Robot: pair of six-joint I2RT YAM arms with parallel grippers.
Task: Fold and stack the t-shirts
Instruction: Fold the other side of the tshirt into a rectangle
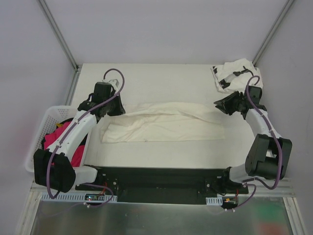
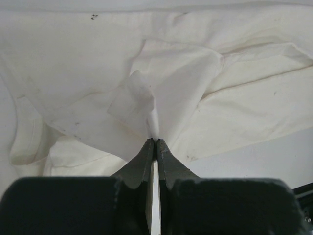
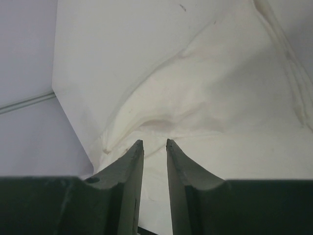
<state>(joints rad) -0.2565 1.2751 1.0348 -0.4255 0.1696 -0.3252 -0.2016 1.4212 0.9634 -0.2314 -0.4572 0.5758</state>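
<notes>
Centrally, cream t-shirt (image 1: pixel 164 125) in a long band. Its cloth pinched by clenched left gripper (image 2: pixel 155 142); right gripper (image 3: pixel 154 143) parted, grasping nothing. Far right corner: printed t-shirt (image 1: pixel 234 73), folded.

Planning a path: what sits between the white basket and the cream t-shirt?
In the top view, only the left arm lies between the basket and the cream t-shirt, above bare table.

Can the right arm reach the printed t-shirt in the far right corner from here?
Probably yes: the right gripper is open and looks empty, and the printed t-shirt lies just beyond it, nothing between.
</notes>
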